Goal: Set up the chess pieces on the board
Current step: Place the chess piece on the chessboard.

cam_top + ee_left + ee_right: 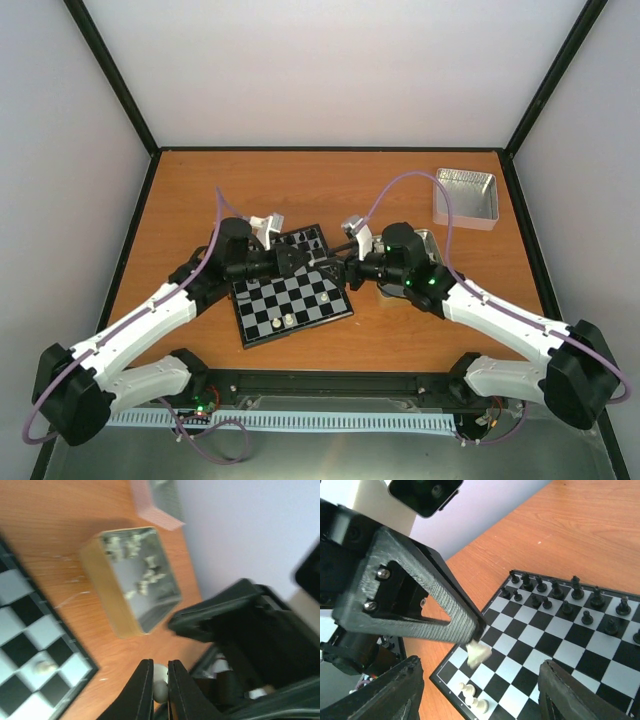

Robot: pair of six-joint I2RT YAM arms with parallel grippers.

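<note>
While the left end effector (160,667) pinches narrow on one cream-white chess piece (160,682) above the board (547,647), best lower it upright onto a bare square beside the placed white pieces (472,700), right end effector (479,662) gaping wide over the board.

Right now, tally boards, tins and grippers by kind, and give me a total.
Board: 1
Tins: 2, far tin and near tin
Grippers: 2, left gripper shut on a white piece, right gripper open
Total: 5
</note>
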